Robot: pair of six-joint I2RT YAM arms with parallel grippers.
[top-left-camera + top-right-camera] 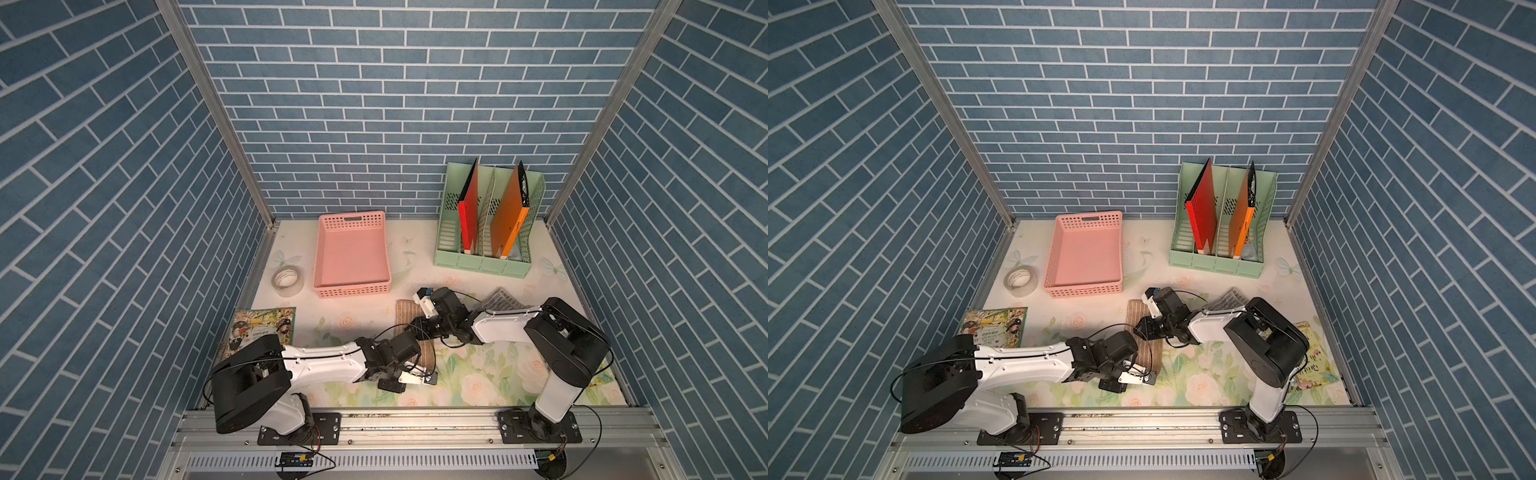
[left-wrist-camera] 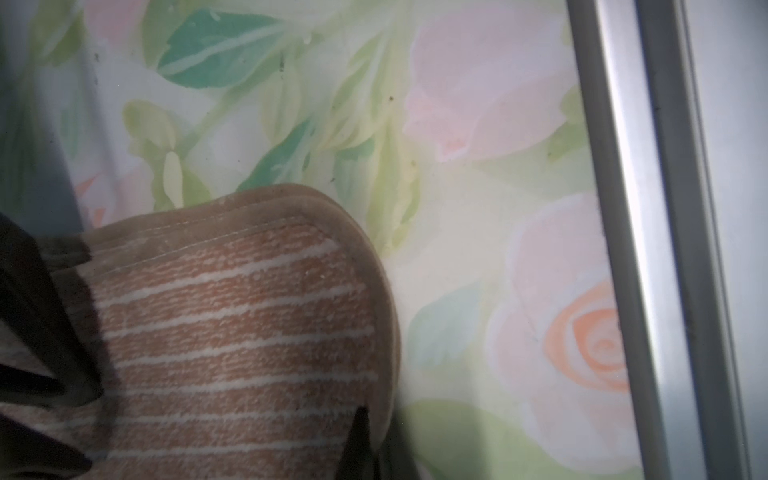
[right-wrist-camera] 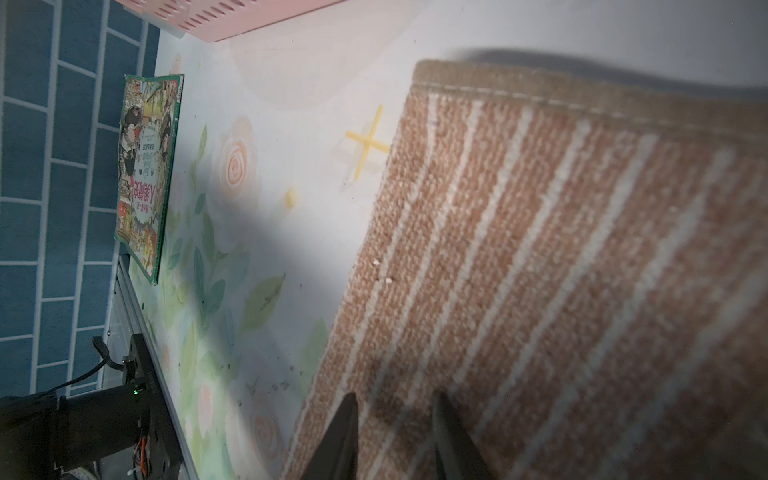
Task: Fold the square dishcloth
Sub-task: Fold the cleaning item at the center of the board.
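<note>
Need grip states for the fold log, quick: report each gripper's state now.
Left gripper: shut on the dishcloth, near its corner.
Right gripper: part shut, fingers apart over the dishcloth.

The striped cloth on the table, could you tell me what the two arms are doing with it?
Both arms are at the brown striped dishcloth, which lies as a narrow strip on the floral table. The left hand is shut on its near end, where the corner curls up. The right hand sits over the cloth farther back, fingers apart; whether it grips is unclear.
</note>
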